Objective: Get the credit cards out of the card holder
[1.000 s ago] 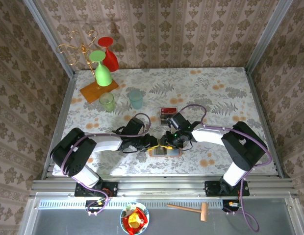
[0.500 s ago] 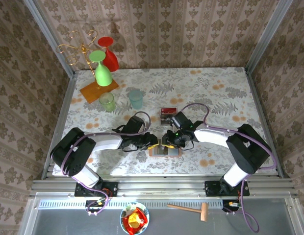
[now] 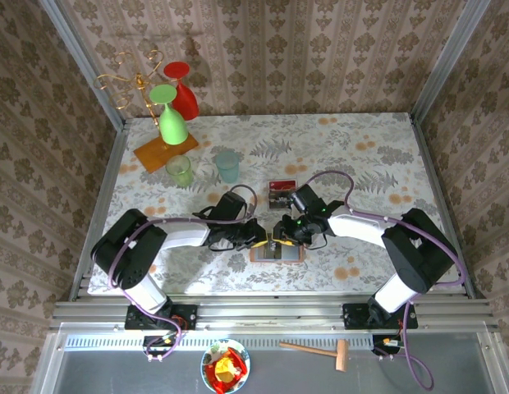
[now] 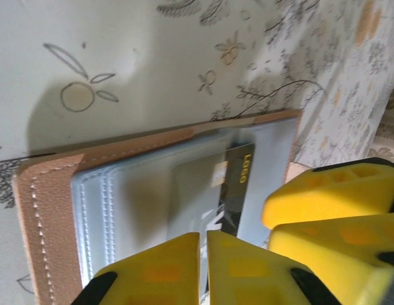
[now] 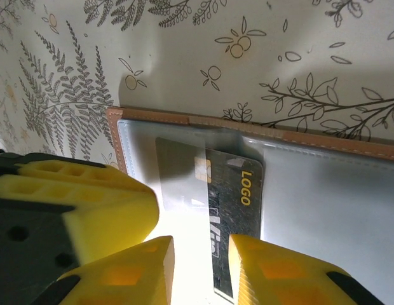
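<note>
Near the middle of the near edge of the floral surface (image 3: 386,164), the left pincer (image 4: 203,238) is seen shut over the salmon-tan leather-like card holder (image 3: 279,255), which is laid open and flat. A black plastic credit card (image 5: 238,203) marked LOGO is partly tucked in its grey-blue pocket (image 4: 152,210). The right pincer (image 5: 200,244) is held slightly open over that card; whether it is gripped cannot be told.
</note>
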Robot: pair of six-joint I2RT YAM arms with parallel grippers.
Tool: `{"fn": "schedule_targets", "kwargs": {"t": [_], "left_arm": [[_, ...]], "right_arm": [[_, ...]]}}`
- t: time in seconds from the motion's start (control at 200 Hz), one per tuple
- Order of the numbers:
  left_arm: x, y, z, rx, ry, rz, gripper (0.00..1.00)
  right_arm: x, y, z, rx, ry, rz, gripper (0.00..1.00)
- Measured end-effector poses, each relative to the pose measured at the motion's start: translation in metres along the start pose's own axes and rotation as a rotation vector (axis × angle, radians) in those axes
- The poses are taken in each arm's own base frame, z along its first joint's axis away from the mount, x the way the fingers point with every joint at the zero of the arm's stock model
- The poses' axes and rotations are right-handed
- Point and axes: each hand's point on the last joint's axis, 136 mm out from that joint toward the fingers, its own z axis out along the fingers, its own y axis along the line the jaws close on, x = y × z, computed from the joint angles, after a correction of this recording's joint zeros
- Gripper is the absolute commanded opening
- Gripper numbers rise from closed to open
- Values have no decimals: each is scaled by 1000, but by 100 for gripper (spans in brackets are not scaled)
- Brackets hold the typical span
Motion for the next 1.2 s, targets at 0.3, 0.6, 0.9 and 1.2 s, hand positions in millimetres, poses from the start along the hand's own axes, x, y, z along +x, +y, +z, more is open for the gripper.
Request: {"fn": "schedule_targets", "kwargs": {"t": [0.3, 0.6, 0.9, 1.2], "left_arm": [[3, 7, 2, -12, 13, -10, 11], [5, 9, 3, -14, 15, -9, 11], [5, 9, 3, -14, 15, -9, 10], [4, 9, 3, -14, 15, -10, 10]], "right_arm": [[5, -11, 7, 23, 21, 13, 30], [8, -18, 14, 4, 38, 21, 27], [9, -15, 16, -37, 35, 33, 23], [11, -15, 14, -63, 19, 51, 19]]}}
